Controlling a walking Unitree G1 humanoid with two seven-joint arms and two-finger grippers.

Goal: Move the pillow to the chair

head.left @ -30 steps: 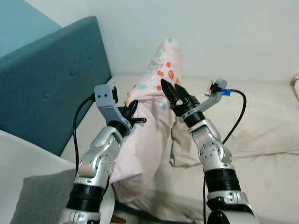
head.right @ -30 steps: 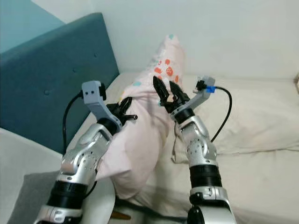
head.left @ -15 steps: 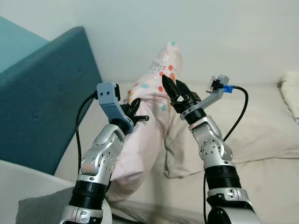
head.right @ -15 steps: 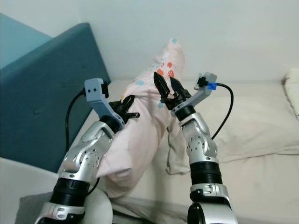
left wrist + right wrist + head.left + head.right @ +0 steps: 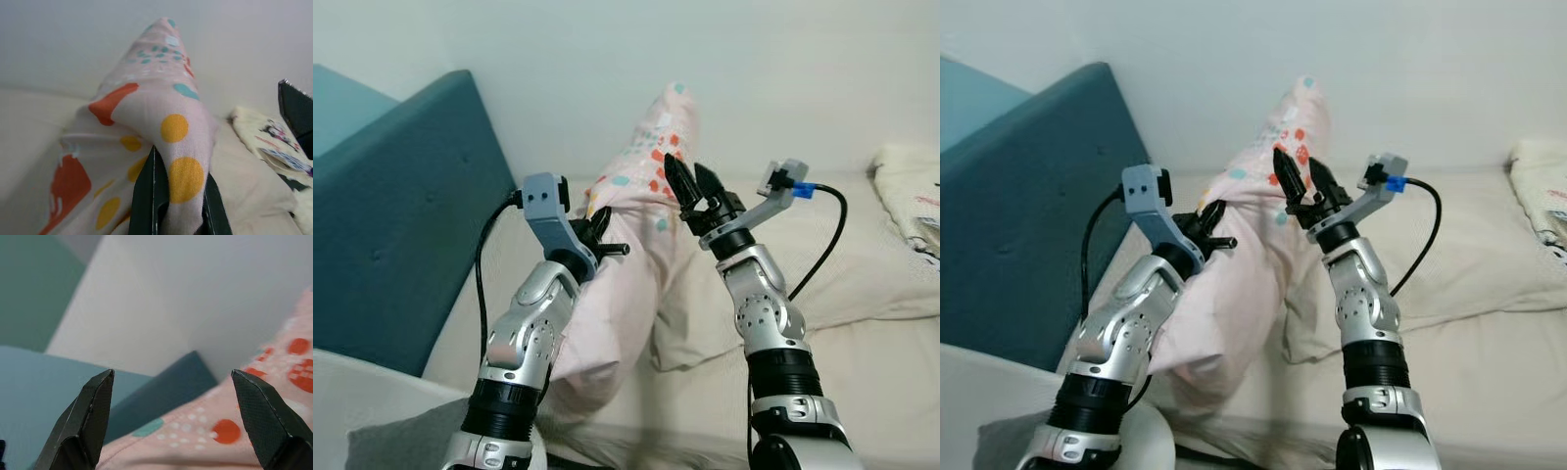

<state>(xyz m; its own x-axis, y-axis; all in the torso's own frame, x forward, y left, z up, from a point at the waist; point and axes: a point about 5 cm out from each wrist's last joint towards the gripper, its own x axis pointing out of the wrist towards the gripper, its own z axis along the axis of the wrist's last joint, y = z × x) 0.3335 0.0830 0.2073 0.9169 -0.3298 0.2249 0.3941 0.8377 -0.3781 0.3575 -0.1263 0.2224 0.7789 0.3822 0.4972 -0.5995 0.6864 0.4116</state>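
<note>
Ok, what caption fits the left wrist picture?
Left gripper pinching a fold of the spotted pink pillow.

My left gripper [image 5: 600,235] and right gripper [image 5: 688,183] flank the pillow [image 5: 626,264] above the bed [image 5: 881,343]; the headboard [image 5: 391,215] stands left.

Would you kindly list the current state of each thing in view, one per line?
Pillow: lifted upright, a fold pinched.
Left end effector: shut on the pillow's fold.
Right end effector: open, just off the pillow's right side.
Blue headboard: upright, left of the pillow.
Beige bedding: lying rumpled.
</note>
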